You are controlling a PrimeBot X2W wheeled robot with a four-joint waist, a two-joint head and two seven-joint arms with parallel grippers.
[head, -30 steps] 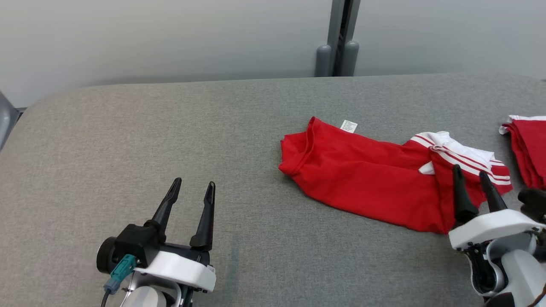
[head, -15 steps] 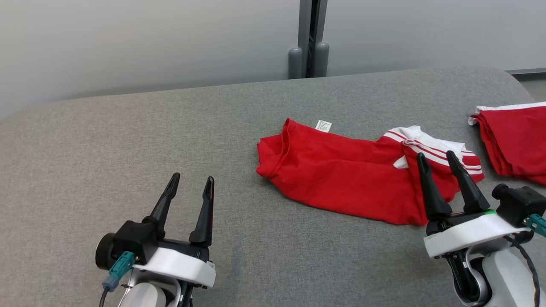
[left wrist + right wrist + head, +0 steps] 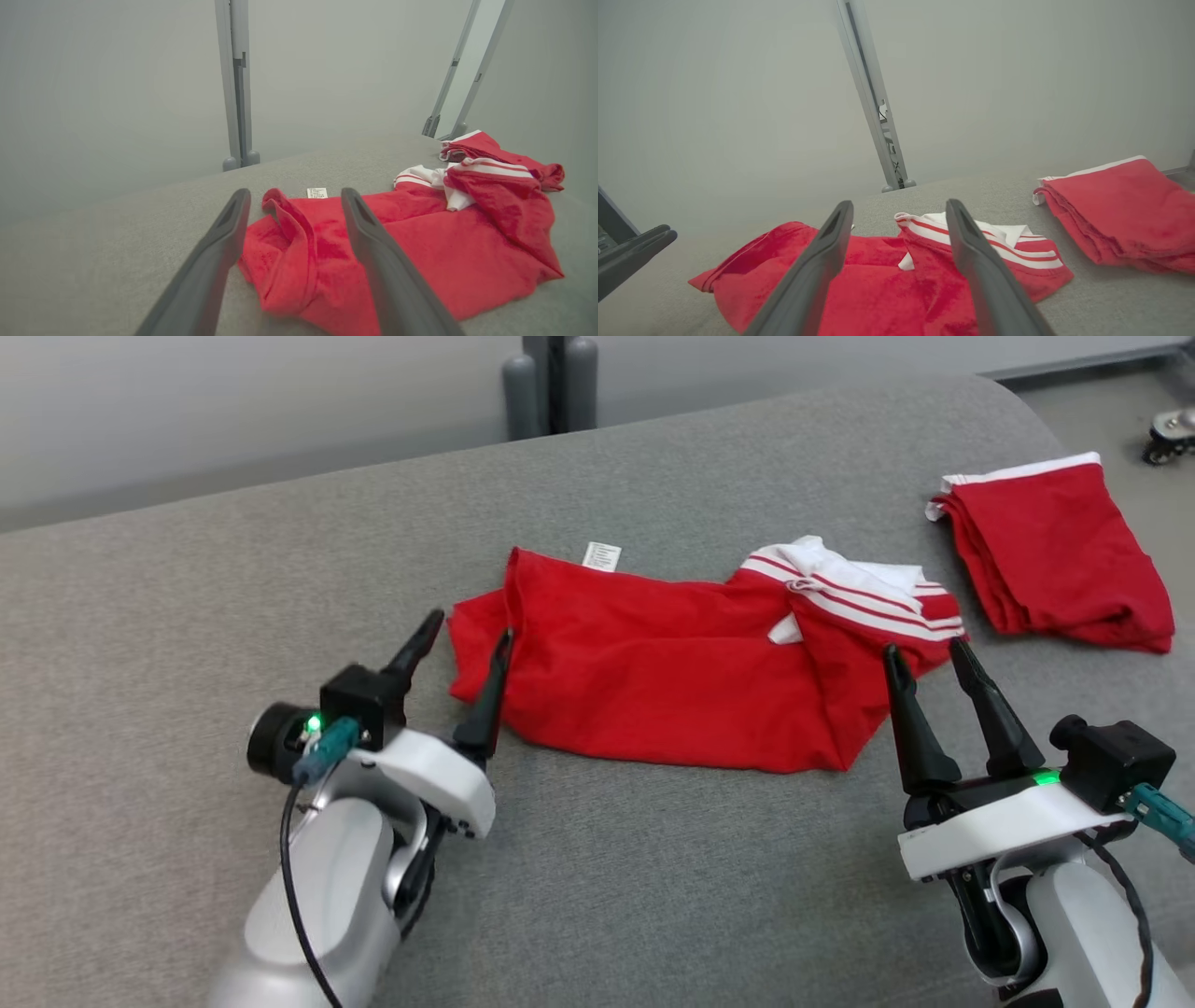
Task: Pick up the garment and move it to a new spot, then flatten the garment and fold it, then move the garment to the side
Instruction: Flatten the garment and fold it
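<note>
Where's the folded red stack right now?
In the head view the folded red stack lies on the table at its far right, just right of the red garment, beyond the right gripper.

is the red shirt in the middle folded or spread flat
Loosely folded, not flat: the red fabric garment with white stripes lies doubled over and rumpled, its striped end flopped across itself and its left edge bunched.
</note>
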